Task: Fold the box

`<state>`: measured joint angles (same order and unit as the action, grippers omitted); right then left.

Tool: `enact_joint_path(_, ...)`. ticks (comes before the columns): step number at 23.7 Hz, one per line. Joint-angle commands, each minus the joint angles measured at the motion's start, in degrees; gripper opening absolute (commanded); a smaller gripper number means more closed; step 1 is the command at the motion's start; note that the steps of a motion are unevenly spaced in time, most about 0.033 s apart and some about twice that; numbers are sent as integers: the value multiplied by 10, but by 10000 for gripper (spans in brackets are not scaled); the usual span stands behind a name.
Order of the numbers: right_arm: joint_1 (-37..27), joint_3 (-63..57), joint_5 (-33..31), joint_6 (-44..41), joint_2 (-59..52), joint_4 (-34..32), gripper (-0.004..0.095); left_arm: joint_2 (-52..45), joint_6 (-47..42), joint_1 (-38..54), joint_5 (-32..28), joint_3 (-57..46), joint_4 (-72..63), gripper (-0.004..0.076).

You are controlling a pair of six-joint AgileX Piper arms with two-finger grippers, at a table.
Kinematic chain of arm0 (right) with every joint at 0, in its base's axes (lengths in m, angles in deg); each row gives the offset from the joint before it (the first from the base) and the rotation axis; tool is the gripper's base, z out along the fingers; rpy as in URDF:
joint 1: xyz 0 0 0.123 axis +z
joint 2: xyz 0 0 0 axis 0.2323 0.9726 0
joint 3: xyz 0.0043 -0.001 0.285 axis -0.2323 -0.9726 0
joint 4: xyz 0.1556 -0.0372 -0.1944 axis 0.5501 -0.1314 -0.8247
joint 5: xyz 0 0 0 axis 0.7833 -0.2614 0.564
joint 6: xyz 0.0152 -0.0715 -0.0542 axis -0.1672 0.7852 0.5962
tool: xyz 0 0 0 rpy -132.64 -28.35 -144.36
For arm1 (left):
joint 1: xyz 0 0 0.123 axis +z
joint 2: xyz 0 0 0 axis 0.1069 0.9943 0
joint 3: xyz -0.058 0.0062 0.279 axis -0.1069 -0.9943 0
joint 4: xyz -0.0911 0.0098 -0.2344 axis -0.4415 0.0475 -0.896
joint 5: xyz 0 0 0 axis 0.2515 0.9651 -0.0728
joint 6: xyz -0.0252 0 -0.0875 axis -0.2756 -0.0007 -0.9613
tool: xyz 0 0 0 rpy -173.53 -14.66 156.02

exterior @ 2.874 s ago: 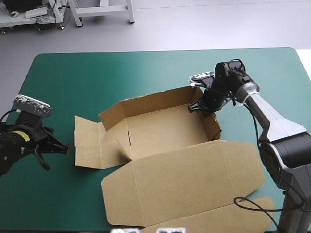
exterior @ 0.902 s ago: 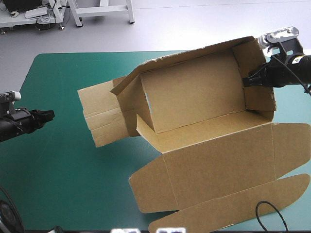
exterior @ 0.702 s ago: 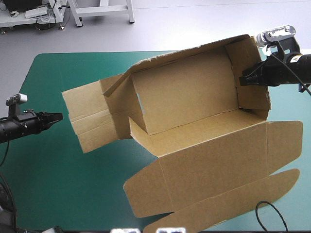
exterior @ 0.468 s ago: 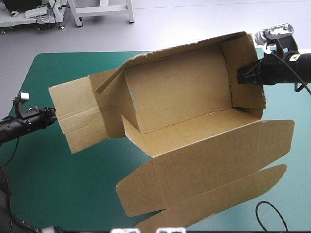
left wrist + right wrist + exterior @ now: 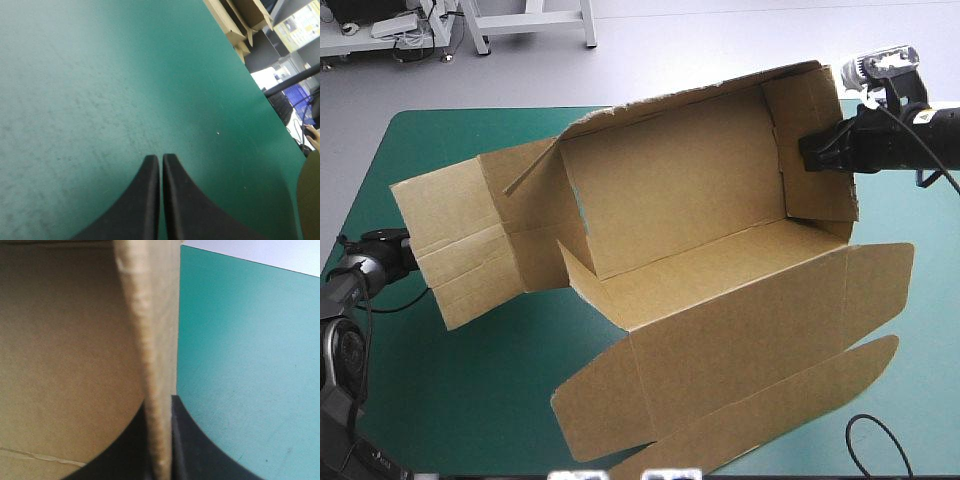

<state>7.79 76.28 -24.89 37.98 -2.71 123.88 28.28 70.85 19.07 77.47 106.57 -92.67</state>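
Brown and lifted over the teal-green desk (image 5: pixel 470 400), the box (image 5: pixel 700 200) runs lengthwise left to right, the right end effector (image 5: pixel 807 155) clamped on its right end wall, its loose left flap (image 5: pixel 445 240) just beside the left end effector (image 5: pixel 161 160), which is pressed together and empty.

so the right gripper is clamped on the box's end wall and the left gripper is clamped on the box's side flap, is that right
Not quite. The right gripper does clamp the end wall of the box, but the left gripper holds nothing. The left wrist view shows its jaws shut on each other over the bare teal-green cover, with no board between them.
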Motion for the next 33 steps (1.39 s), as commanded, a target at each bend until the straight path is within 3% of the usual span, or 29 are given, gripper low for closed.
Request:
enact_joint_path(1,-3,18,1,-3,-20,18,-18,-27,-2,-22,74,15,-57,15)
enact_joint_path(6,-3,18,18,-24,-20,-38,-18,-59,-42,-25,74,15,-56,15)
enact_joint_path(19,-3,18,67,-34,-20,-42,-18,-271,-78,-55,74,15,-56,15)
enact_joint_path(25,-3,18,69,-35,-20,-42,-18,-293,-108,-57,74,15,-71,35)
enact_joint_path(33,-3,18,74,-35,-20,-46,-16,-293,-107,-129,74,49,-108,90)
